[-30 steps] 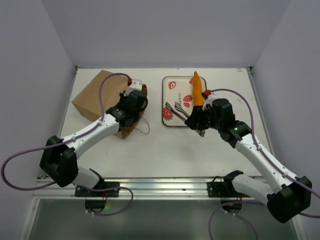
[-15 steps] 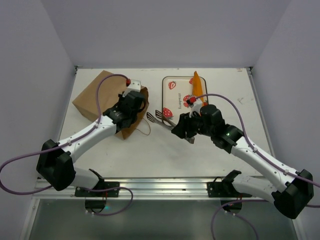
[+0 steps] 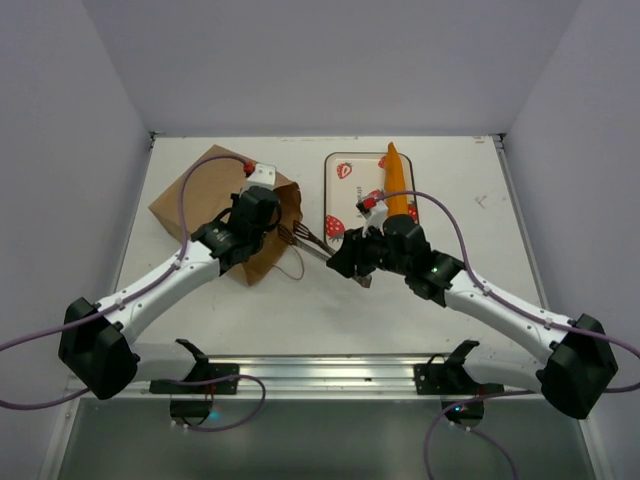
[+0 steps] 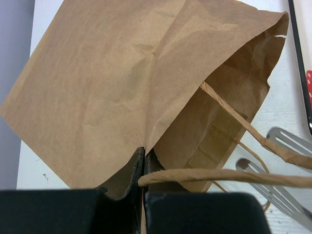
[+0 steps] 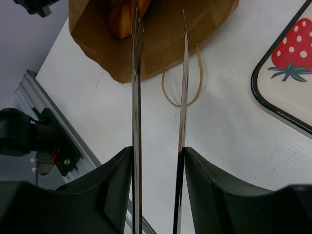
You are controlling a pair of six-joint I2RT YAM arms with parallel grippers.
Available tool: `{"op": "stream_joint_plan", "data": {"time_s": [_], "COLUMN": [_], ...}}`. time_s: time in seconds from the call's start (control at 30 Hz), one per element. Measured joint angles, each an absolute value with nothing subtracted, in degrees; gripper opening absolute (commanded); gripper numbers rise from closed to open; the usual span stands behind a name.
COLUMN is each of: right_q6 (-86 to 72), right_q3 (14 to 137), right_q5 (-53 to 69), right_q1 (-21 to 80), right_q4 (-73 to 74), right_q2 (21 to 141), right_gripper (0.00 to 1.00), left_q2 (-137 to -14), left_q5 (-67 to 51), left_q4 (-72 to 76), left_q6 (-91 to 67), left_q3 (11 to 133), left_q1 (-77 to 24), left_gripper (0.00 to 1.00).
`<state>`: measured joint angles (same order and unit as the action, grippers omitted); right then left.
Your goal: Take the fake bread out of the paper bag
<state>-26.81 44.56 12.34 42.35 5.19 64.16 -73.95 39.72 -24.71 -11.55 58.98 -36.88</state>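
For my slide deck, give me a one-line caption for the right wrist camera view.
Right gripper holds metal tongs aimed at the paper bag's open mouth, fake bread visible inside.

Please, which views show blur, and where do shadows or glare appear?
Left wrist: the paper bag is sharp, its creases clear, but the left pincer clamping its edge is dark and slightly blurred. Right wrist: the tongs show bright glare along their edges; the fake bread lies shaded inside the bag. Top external: light is even, shadows faint.
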Motion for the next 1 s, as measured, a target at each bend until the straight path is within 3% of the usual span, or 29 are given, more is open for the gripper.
{"op": "stream_joint_plan", "data": {"time_s": [1.0], "right_q6": [-27.03], "right_q3": [49.12], "right_q5": [4.82], "right_q1": [45.39], "right_q4": [-13.23], "right_q2": [87.15], "right_gripper": [0.50], "left_q2": [-73.03], "left_q5": [32.88], "left_q4": [-26.44], "left_q6": [-15.99], "left_q3": [57.65], "left_q1": [-36.91], "left_gripper": [0.00]}}
